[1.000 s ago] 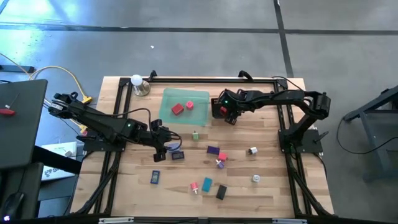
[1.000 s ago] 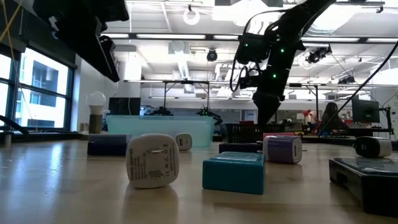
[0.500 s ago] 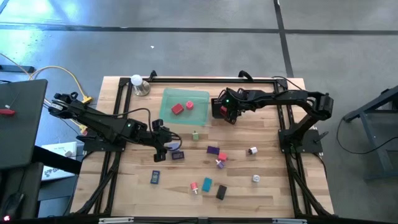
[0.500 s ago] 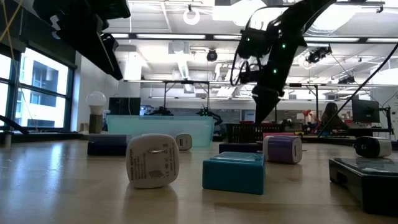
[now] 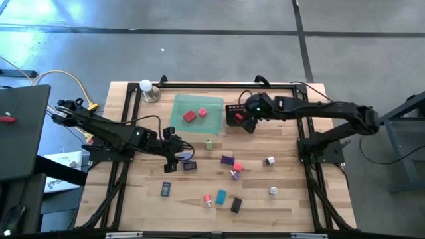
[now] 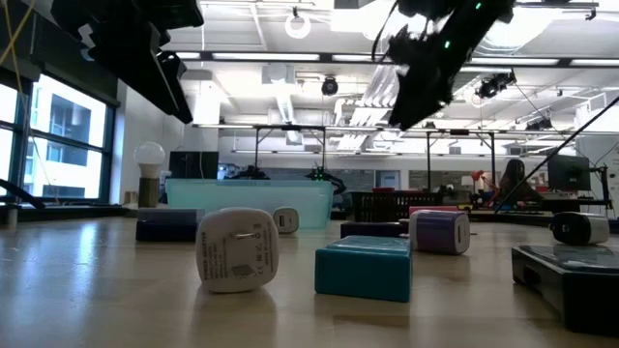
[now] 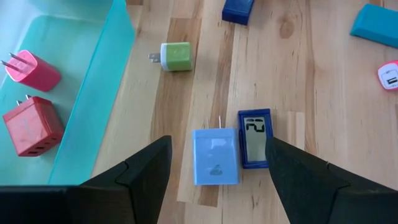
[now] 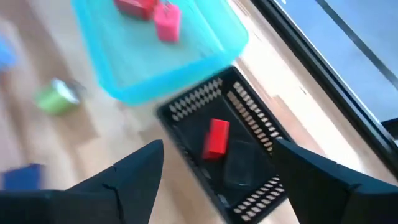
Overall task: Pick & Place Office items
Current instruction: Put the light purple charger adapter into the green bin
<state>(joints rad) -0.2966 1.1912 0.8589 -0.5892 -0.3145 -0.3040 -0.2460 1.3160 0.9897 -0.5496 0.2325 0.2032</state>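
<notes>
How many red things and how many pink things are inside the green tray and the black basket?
Red: 2, a red charger in the green tray, a red block in the black basket
Pink: 1, a pink charger in the tray
Total: 3

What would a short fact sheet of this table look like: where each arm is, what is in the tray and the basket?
left gripper: open, above a light blue charger beside a small blue display
right gripper: open, above the black mesh basket
green tray: holds a red charger and a pink charger
basket: holds one red item
loose on table: green charger, others
</notes>
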